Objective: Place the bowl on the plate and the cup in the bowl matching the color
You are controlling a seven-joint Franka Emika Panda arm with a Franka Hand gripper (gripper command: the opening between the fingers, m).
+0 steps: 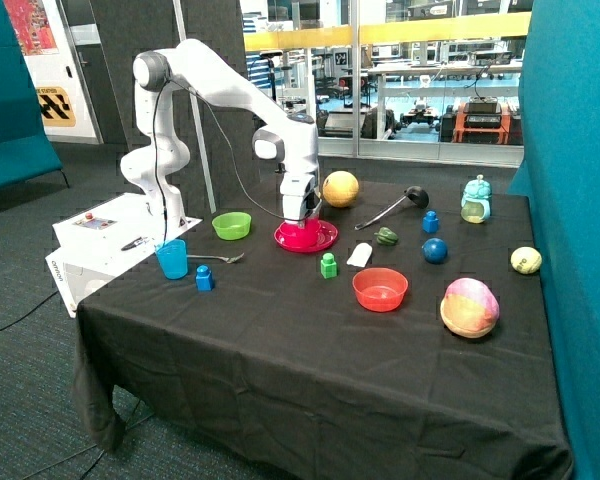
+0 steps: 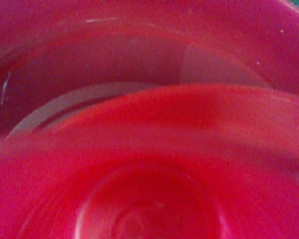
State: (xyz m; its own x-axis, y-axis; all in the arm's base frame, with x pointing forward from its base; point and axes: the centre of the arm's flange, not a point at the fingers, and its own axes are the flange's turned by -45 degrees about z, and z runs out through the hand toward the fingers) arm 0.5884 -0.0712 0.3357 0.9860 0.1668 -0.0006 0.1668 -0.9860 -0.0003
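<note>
The magenta-pink plate (image 1: 327,239) lies on the black table next to the green bowl. A pink piece, the bowl (image 1: 301,234), stands on the plate under my gripper (image 1: 300,216), which is lowered straight onto it. In the wrist view the inside of the pink cup (image 2: 149,204) fills the near part, very close to the camera. The pink bowl's wall (image 2: 139,50) curves around behind it. The cup appears to sit inside the bowl. In the outside view I cannot tell cup and bowl apart.
A green bowl (image 1: 231,225), a blue cup (image 1: 172,259), a fork (image 1: 220,259) and a blue block (image 1: 204,278) lie towards the robot base. A green block (image 1: 328,265), an orange-red bowl (image 1: 380,289), a yellow ball (image 1: 340,188), a black ladle (image 1: 400,203) and a blue ball (image 1: 435,250) lie on the other side.
</note>
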